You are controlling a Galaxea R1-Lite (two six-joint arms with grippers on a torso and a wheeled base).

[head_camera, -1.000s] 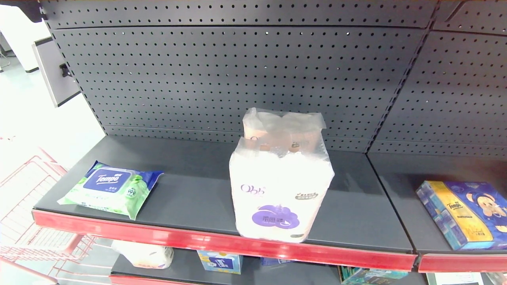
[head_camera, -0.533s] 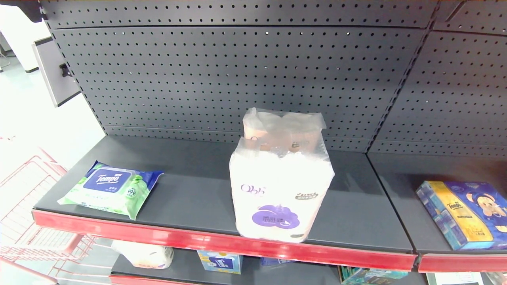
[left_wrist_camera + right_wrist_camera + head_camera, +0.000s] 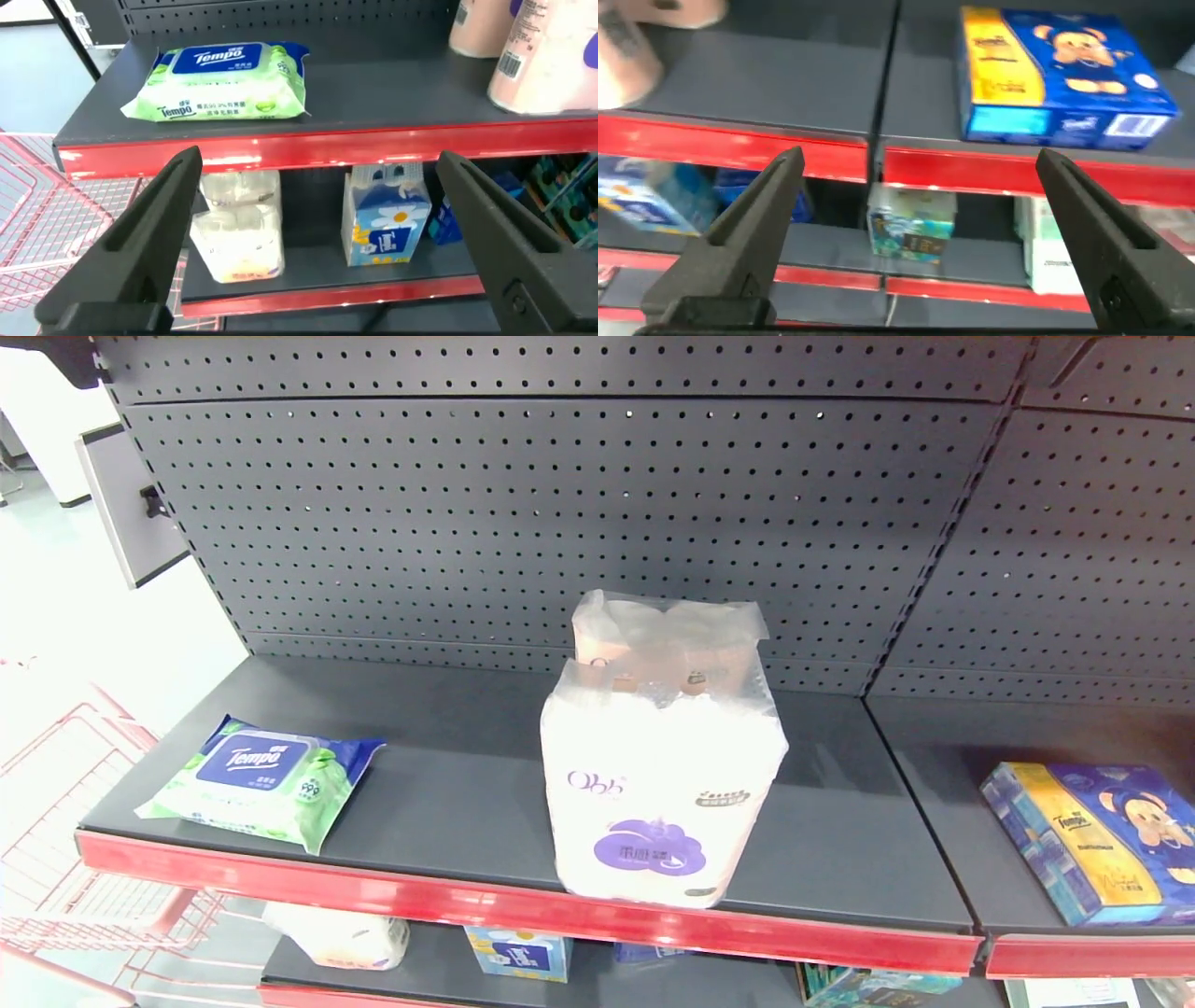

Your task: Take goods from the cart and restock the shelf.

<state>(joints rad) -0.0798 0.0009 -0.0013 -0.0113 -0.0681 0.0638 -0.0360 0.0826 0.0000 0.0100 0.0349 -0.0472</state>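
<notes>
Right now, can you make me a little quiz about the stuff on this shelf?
1. True or false: the green wipes pack lies flat near the left end of the shelf.
2. What stands upright in the shelf's middle? A) toilet paper pack B) bottle C) ball
3. Fill in: the left gripper and right gripper are both ____.
Key: 1 true; 2 A; 3 open.

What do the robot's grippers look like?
The left gripper and right gripper look alike. Each has two matte black fingers that are long, flat-sided and angular, tapering from a broad base to a narrow tip. Their surfaces are plain and unmarked.
</notes>
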